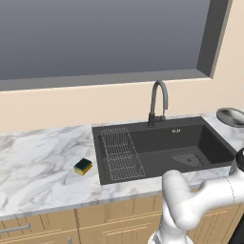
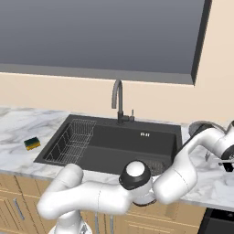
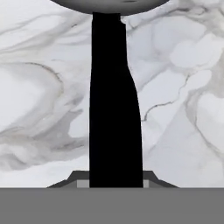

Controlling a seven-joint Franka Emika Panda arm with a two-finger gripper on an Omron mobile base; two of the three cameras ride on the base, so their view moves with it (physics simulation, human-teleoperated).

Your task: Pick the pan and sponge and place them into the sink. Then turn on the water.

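Note:
The shiny silver-grey pan (image 1: 231, 116) rests on the marble counter right of the sink (image 1: 209, 143). In the hand view its black handle (image 3: 114, 105) runs from the pan's bowl (image 3: 109, 3) straight down between my fingertips. My gripper (image 3: 116, 180) is shut on this handle, pads against both sides. In the right base view the gripper (image 2: 227, 165) hangs at the right edge, beside the pan (image 2: 200, 127). The yellow and green sponge (image 1: 83, 166) lies on the counter left of the sink. No water stream shows under the faucet spout (image 1: 160, 97).
A wire grid rack (image 1: 121, 153) fills the sink's left side, and a drain grille (image 1: 187, 159) sits at its right. The faucet stands behind the basin under a large window. My arm's elbow (image 2: 135, 176) bends low over the sink's front edge.

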